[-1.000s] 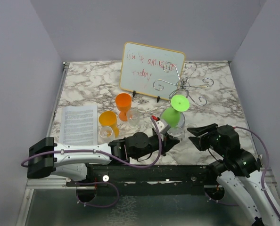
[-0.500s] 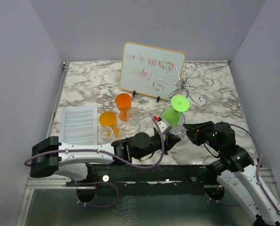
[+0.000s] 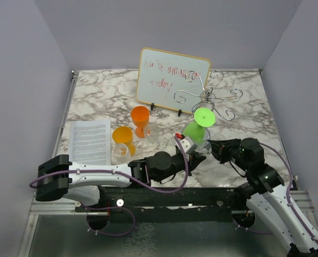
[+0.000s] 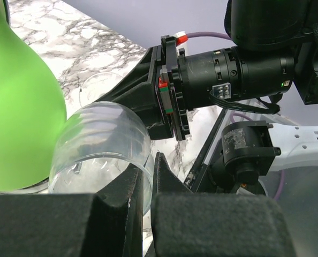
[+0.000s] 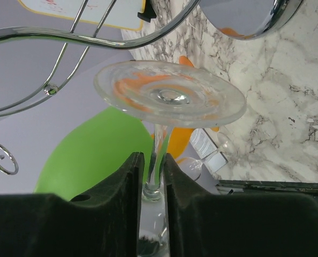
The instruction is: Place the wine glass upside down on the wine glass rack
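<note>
A clear wine glass (image 3: 201, 148) is held off the table by my left gripper, close in front of a green glass (image 3: 196, 130). My left gripper (image 3: 194, 147) is shut on the rim of its bowl (image 4: 100, 144), the rim pinched between the fingertips of the left gripper (image 4: 148, 163). My right gripper (image 3: 217, 147) is part open around its thin stem (image 5: 158, 155), just below the round foot (image 5: 169, 99); in its own view the right gripper (image 5: 153, 160) sits against the green glass (image 5: 95, 155). The silver wire rack (image 3: 207, 95) stands behind; its arms (image 5: 95, 37) and shiny base (image 5: 250, 16) show above.
A whiteboard (image 3: 172, 80) stands left of the rack. Two orange glasses (image 3: 140, 118) (image 3: 122, 135) and two clear glasses (image 3: 151, 134) (image 3: 120, 152) stand at centre left, beside a printed sheet (image 3: 88, 142). Grey walls enclose the marble table (image 3: 105, 93).
My right gripper has moved left from open beside the glass and has partly closed round its stem. The left arm has shifted slightly right with the glass.
</note>
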